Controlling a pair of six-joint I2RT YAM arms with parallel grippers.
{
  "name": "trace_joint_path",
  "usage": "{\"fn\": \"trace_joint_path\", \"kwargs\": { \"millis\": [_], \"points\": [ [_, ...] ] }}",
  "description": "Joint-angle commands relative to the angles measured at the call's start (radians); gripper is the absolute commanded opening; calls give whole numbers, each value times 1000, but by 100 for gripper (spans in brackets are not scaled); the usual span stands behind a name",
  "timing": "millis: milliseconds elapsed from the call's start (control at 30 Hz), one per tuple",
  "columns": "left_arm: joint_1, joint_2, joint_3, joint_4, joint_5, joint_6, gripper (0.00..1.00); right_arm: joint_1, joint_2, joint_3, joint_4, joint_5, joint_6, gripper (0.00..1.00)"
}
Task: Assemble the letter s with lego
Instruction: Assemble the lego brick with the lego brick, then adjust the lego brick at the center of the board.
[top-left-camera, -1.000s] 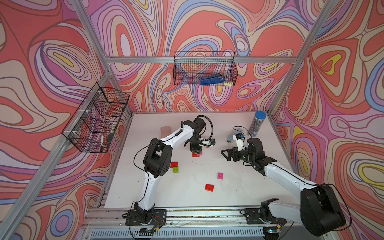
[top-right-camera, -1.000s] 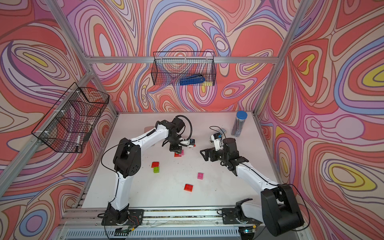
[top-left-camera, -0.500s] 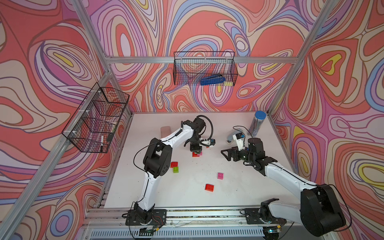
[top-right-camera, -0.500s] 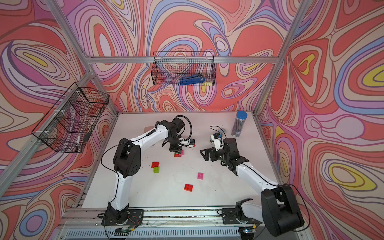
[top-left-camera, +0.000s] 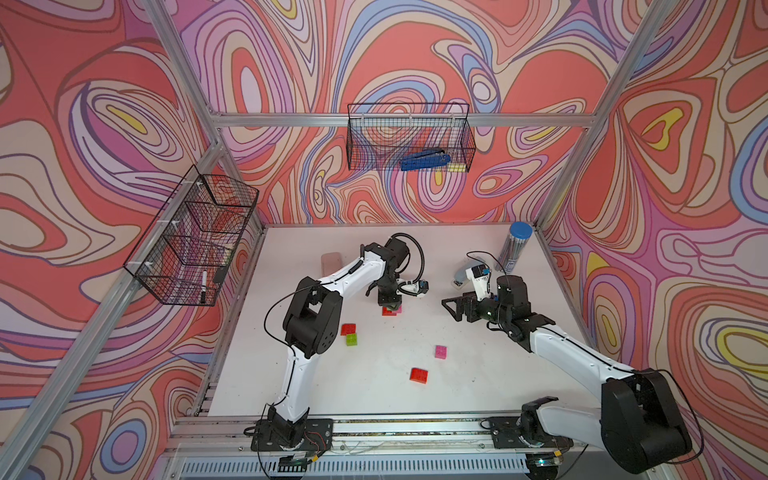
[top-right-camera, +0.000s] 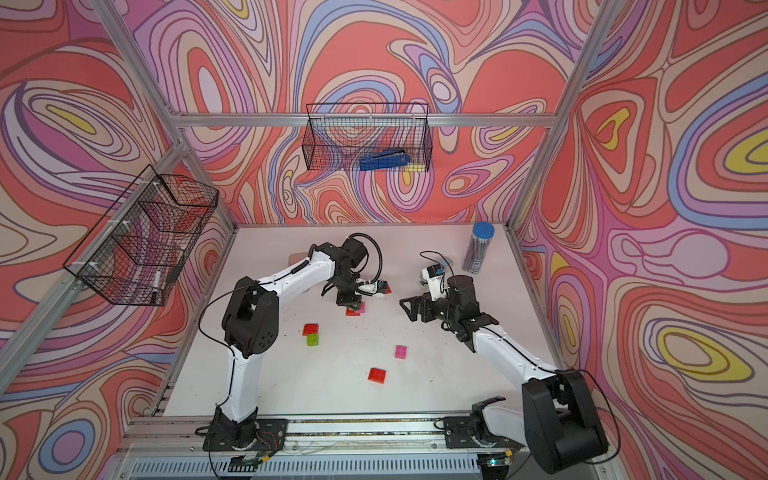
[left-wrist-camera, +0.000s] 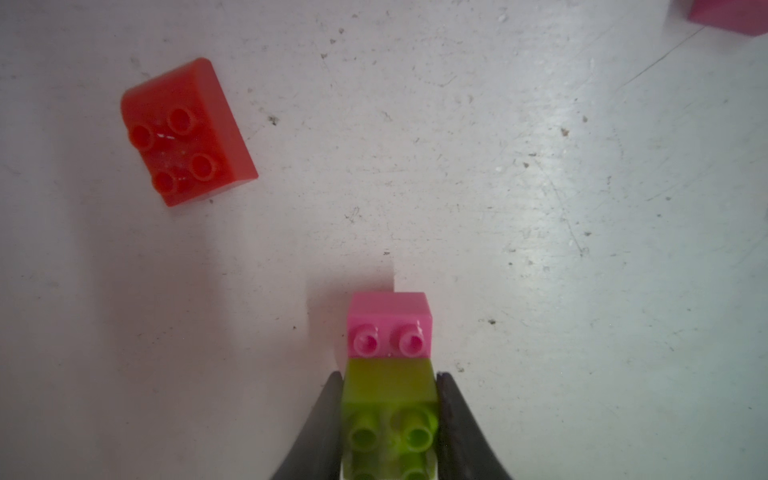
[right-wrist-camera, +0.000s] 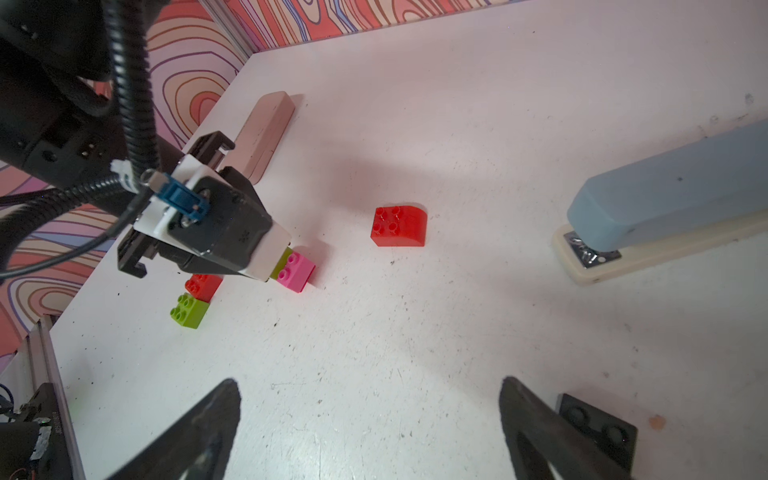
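Lego (top-left-camera: 351, 339) lies spread over the table (top-left-camera: 353, 392). We see the left gripper (left-wrist-camera: 390, 376) clamped on a green brick (left-wrist-camera: 390, 415), which touches a pink brick (left-wrist-camera: 388, 324) resting on the table. A curved red brick (left-wrist-camera: 187, 133) lies near them, apart. In both top views a red-and-green pair (top-left-camera: 349, 330) sits beside the left arm (top-left-camera: 309, 316), with a second pink brick (top-left-camera: 441, 351) and another red brick (top-left-camera: 419, 374) nearer the front. The right gripper (right-wrist-camera: 370, 395) hangs with jaws wide apart, holding nothing, near the stapler (right-wrist-camera: 665, 195)
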Motion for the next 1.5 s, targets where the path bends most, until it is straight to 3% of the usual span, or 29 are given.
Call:
{"fn": "trace_joint_path", "kwargs": {
  "millis": [0, 200, 433, 700, 1000, 1233, 1467],
  "points": [
    [0, 25, -33, -45, -28, 3, 21, -6, 6, -3, 17, -20, -12, 98],
    [1, 43, 49, -71, -29, -98, 27, -6, 1, 10, 12, -43, -11, 98],
    [0, 23, 30, -30, -31, -128, 30, -9, -9, 22, 0, -50, -11, 98],
    [7, -19, 30, -15, 11, -117, 45, -13, -30, 37, -40, -46, -21, 98],
    [16, -127, -16, -10, 10, -211, 59, -14, -69, 40, -79, -60, -19, 98],
    [16, -317, -233, 13, -27, -347, 62, -13, -77, 21, -43, -160, 35, 98],
    [13, -476, -439, 7, -37, -372, 62, 5, -82, 12, -38, -196, 36, 98]
  ]
}}
